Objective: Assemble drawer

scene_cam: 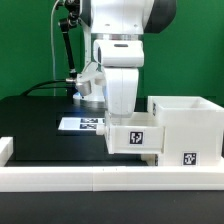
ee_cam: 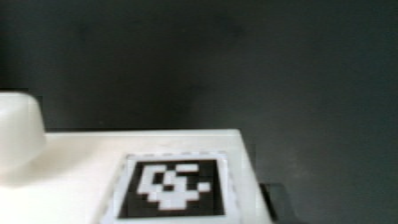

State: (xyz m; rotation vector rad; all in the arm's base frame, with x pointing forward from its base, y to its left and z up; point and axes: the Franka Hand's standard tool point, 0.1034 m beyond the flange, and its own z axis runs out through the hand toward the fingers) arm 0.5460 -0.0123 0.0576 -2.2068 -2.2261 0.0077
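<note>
The white boxy casing [scene_cam: 186,122] stands at the exterior view's right, with a tag low on its front. A small white tray [scene_cam: 132,138] with a tag on its face sits right against the casing's left side. My gripper [scene_cam: 124,122] comes straight down onto this tray, and the tray hides the fingers. In the wrist view the tray's tagged face [ee_cam: 173,187] fills the lower part, very close, with one dark finger [ee_cam: 276,197] against its edge. The gripper looks shut on the tray. The second tray shows partly, shut below the first.
A long low white rail [scene_cam: 90,179] runs along the front of the black table. The marker board [scene_cam: 80,124] lies flat behind the tray, at the exterior view's left. A blurred white shape [ee_cam: 16,130] shows beside the tray in the wrist view. A green wall stands behind.
</note>
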